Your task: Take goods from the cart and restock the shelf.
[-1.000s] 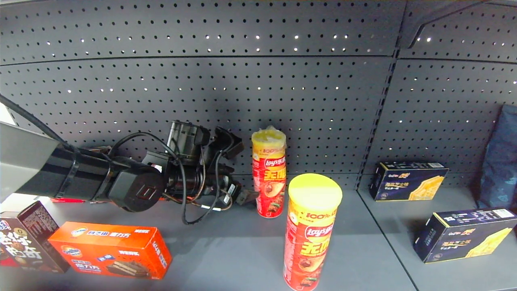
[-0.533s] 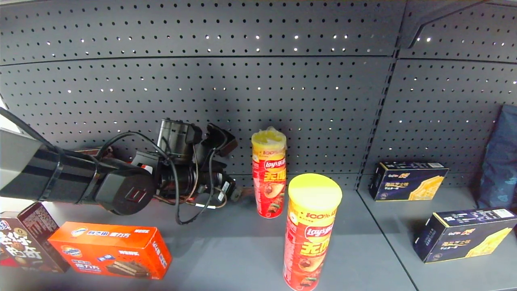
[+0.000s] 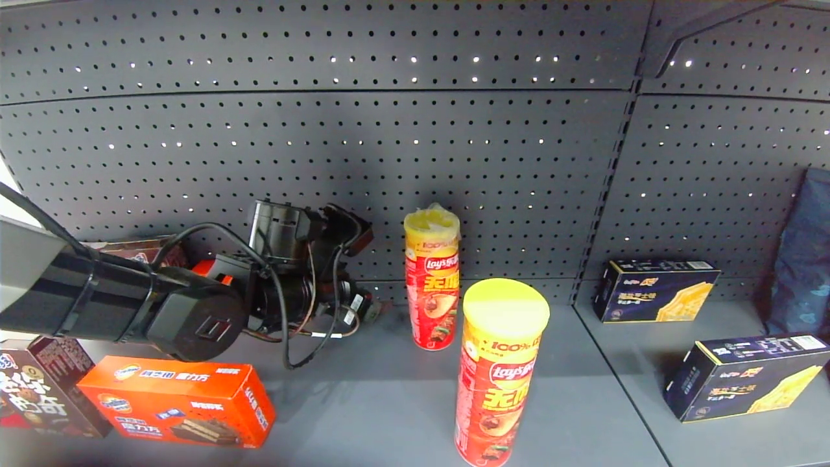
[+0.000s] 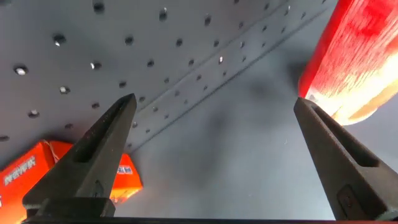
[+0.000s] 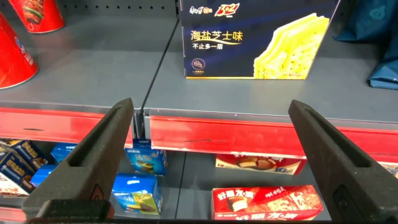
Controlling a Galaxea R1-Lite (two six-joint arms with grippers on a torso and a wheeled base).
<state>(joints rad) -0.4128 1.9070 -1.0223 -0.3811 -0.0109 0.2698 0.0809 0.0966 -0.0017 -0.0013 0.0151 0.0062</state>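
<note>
Two red chip cans with yellow lids stand upright on the grey shelf (image 3: 363,402). The back can (image 3: 432,279) is by the pegboard; the front can (image 3: 498,370) is nearer me. My left gripper (image 4: 214,102) is open and empty, a short way left of the back can (image 4: 354,62), low over the shelf and apart from it. In the head view the left gripper (image 3: 371,309) sits at the end of the black arm. My right gripper (image 5: 211,107) is open and empty, in front of the shelf's red edge strip (image 5: 236,134), facing a dark blue cracker box (image 5: 258,40).
An orange box (image 3: 175,402) and a brown chocolate box (image 3: 39,389) lie at front left. Two dark blue boxes (image 3: 655,292) (image 3: 746,376) and a dark blue bag (image 3: 804,253) occupy the right bay. Blue boxes (image 5: 137,193) and red boxes (image 5: 267,202) fill the lower shelf.
My left arm has drawn back to the left, away from the back can, widening the gap between gripper and can. The cans and boxes have stayed put.
</note>
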